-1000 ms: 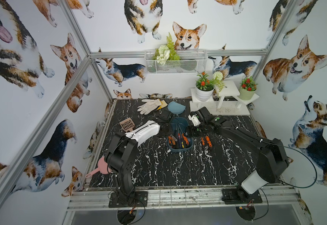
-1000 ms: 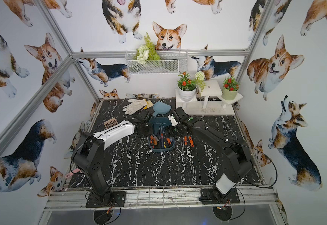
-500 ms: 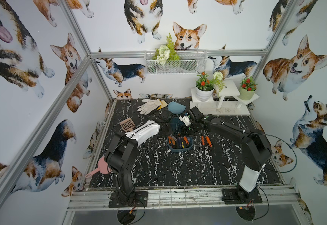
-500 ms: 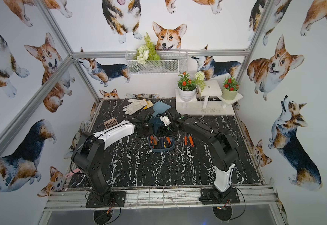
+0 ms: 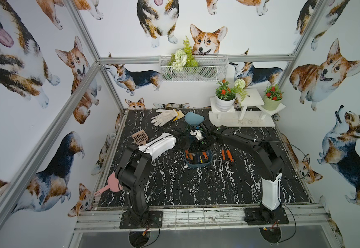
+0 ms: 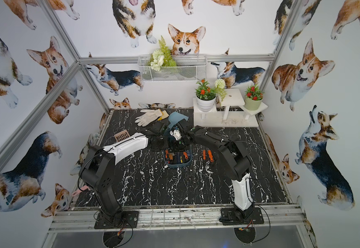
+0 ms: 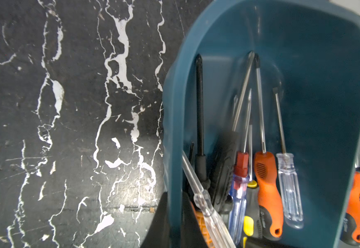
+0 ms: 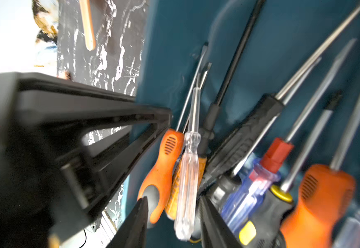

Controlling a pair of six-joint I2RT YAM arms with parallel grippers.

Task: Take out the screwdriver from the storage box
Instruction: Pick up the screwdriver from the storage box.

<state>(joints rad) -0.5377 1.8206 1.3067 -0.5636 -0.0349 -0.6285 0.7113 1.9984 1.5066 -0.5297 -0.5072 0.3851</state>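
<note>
right claw (image 8: pixel 172 199) moved into storage box (image 7: pixel 303 64), straddling clear screwdriver (image 8: pixel 187 171).

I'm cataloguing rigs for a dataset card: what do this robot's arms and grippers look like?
Both arms are black jointed links on black base plates, with thin black cables. The left arm has a white shell on its outer link, the right arm on the link above its base. The left gripper and right gripper have slim black fingers.
</note>
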